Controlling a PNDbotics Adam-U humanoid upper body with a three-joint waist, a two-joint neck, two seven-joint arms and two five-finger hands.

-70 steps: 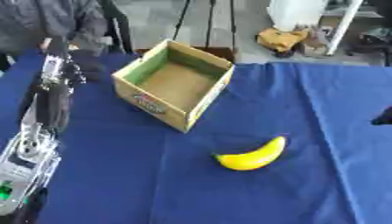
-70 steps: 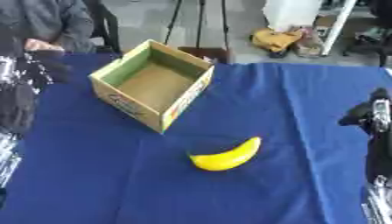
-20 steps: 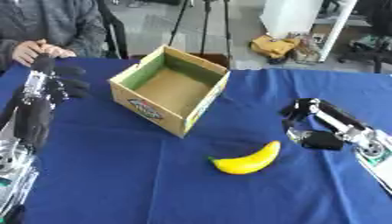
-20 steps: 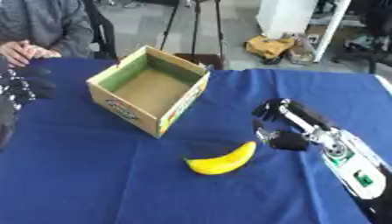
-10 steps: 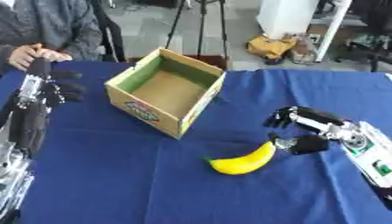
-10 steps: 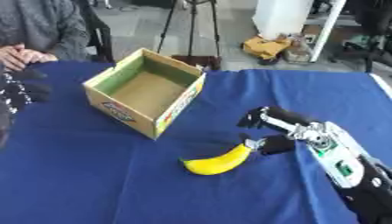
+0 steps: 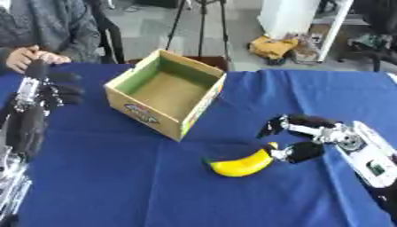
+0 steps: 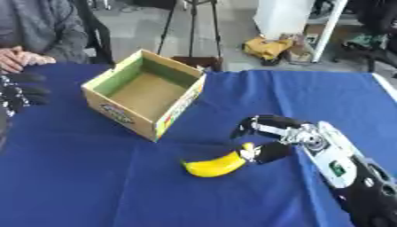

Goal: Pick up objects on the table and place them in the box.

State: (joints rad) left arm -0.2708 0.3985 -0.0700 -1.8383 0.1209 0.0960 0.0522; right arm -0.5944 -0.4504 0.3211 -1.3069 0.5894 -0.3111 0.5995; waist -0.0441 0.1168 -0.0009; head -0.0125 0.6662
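One banana (image 7: pixel 241 165) lies on the blue tabletop (image 7: pixel 116 186) in front of me, yellow and curved, with its stem end pointing toward my left side. It sits on the cloth just in front of the near corner of the box (image 7: pixel 167 98), close to it but apart.

My right hand (image 7: pixel 301 137) comes in from the right and is at the banana's blunt end. Its fingers (image 7: pixel 273 124) arch over the tip from the far side while my thumb (image 7: pixel 293 153) lies against the near side of that tip, so the hand is spread wide around the end of the fruit and not yet closed on it. The upper fingers do not touch the peel.

The box is open-topped cardboard with green inner walls and a brown floor, turned so one corner points at me; I see nothing inside it.

My left hand (image 7: pixel 40 98) shows at the left edge, raised upright above the tabletop with its fingers relaxed and holding nothing, well apart from both box and banana.
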